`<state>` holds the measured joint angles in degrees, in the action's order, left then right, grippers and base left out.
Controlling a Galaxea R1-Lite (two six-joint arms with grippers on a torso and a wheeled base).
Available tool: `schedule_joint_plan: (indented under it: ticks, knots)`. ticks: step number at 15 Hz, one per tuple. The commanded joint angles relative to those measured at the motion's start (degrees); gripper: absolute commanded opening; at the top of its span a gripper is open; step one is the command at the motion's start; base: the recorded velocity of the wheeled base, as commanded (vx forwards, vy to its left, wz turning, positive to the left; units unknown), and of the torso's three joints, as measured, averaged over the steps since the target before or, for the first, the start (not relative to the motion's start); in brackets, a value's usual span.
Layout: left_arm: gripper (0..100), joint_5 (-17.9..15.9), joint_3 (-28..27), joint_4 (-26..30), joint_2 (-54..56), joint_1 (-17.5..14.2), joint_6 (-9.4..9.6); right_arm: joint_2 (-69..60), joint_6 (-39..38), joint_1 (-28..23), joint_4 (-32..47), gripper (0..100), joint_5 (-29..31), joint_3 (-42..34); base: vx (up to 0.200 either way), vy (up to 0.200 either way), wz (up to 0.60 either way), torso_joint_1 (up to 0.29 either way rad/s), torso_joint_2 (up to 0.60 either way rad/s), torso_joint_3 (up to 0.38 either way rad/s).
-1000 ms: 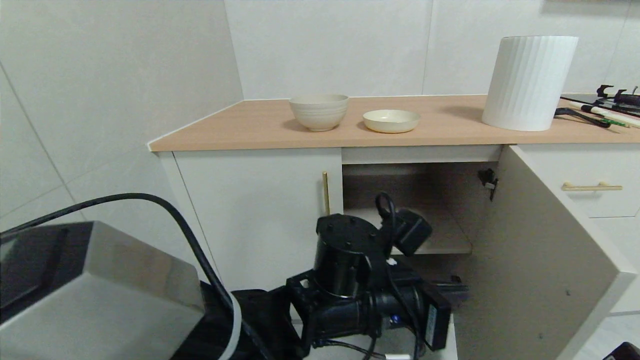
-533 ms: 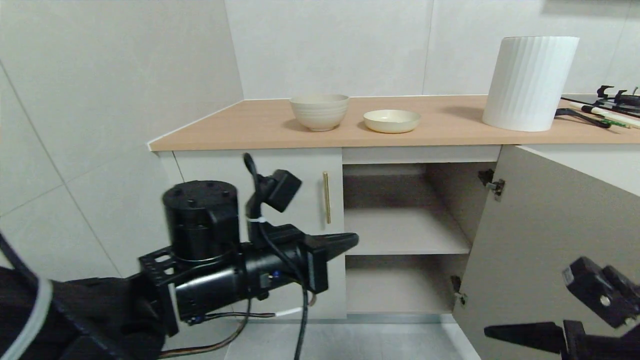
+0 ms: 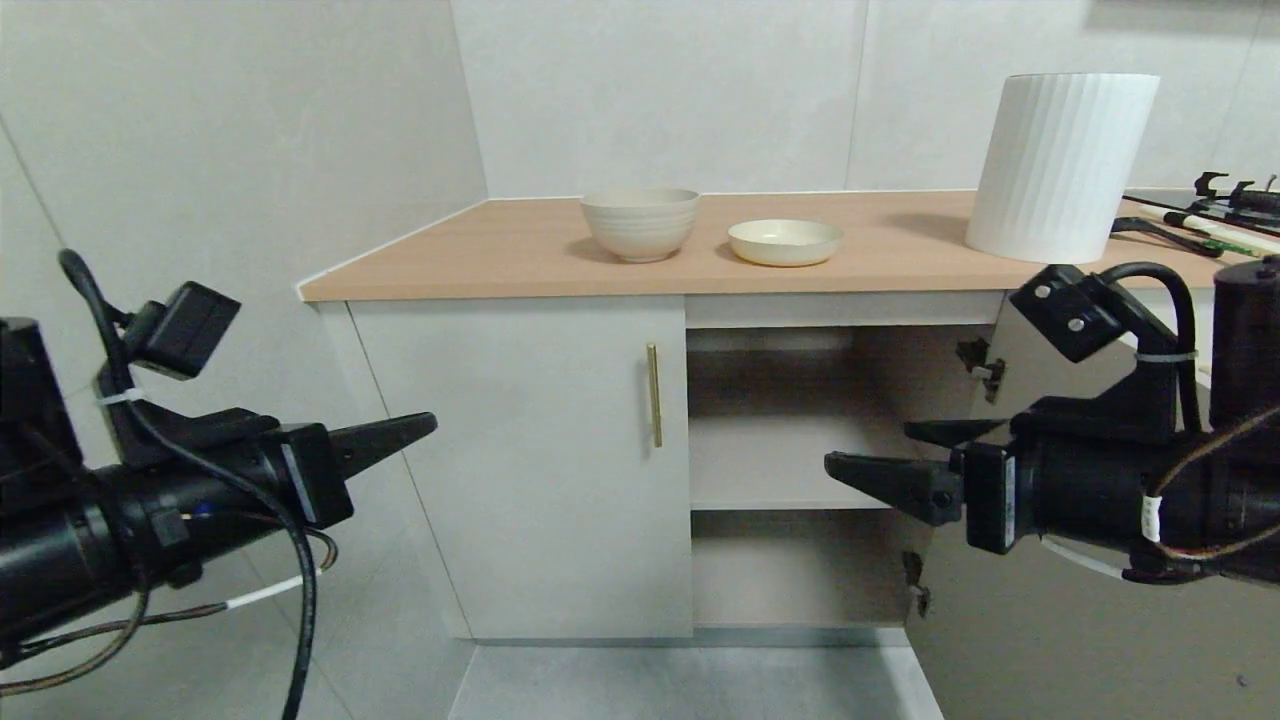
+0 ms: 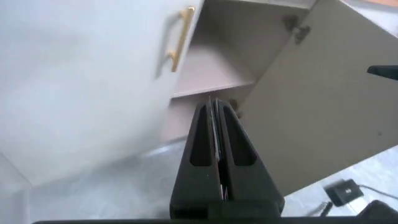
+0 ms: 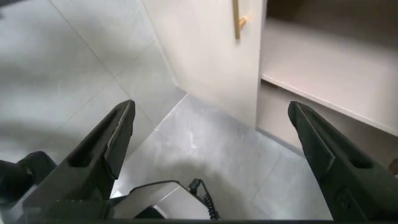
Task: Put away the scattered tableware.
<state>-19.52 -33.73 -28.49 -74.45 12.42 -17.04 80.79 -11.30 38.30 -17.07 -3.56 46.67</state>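
White-tiled kitchen corner; wood-topped desk (image 3: 480, 262) over a cabinet. Ribbed bowl (image 3: 640, 225) and shallow dish (image 3: 784, 242) sit side by side on the desk, not touching. Right-hand cabinet door (image 3: 1050, 640) stands open, exposing the shelf (image 3: 800, 460). My left claw (image 3: 415, 428) is pinched closed and empty, low, left of the closed door. My right claw (image 3: 870, 450) is spread wide and empty, in front of the open compartment. Judgement: pickup not begun. Next: lift the right arm above desk level, pinch the bowl's rim, carry it to the shelf.
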Motion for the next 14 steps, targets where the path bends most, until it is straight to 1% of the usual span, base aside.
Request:
schedule_joint_plan:
  ticks: [1, 3, 4, 5, 7, 10, 12, 14]
  knots:
    - [0, 0.0, -3.2, 2.6, 4.6, -1.9, -0.01, 1.7, 0.2, -0.1, 3.5, 100, 0.2, 4.3, 0.0, 0.0, 0.0, 0.0, 0.0, 0.0]
    - [0, 0.0, -3.8, 3.2, 4.0, -1.9, 0.08, 1.6, 0.2, 0.2, 4.4, 100, 0.3, 5.4, 0.0, 0.0, 0.0, 0.0, 0.0, 0.0]
    - [100, 0.0, -3.9, 3.3, 3.3, -1.9, 0.87, 1.7, 0.1, 0.2, 4.7, 100, 1.2, 5.5, 0.0, 0.0, 0.0, 0.0, 0.0, 0.0]
    - [100, -0.2, -3.8, 2.8, 2.6, -1.9, 2.28, 1.6, -0.3, 0.1, 5.7, 100, 2.2, 5.8, 0.0, 0.0, 0.0, 0.0, 0.0, 0.0]
    - [100, -0.3, -4.3, 2.7, 2.7, -1.9, 2.1, 1.0, -0.9, 0.0, 6.4, 100, 2.8, 6.5, 0.0, 0.0, 0.0, 0.0, 0.0, 0.0]
    - [100, 0.0, -5.1, 1.8, 3.3, -1.9, 2.01, 0.8, -2.0, 0.1, 8.5, 100, 5.6, 8.4, 0.0, 0.0, 0.0, 0.0, 0.0, 0.0]
    - [100, 0.1, -4.9, 0.8, 4.2, -1.9, 1.93, 1.0, -4.3, 0.1, 10.1, 100, 5.8, 10.0, 0.0, 0.0, 0.0, 0.0, 0.0, 0.0]
    - [100, -0.2, -4.9, 1.2, 5.3, -1.9, 2.01, 0.9, -4.8, 0.1, 11.4, 100, 5.7, 10.5, 0.0, 0.0, 0.0, 0.0, 0.0, 0.0]
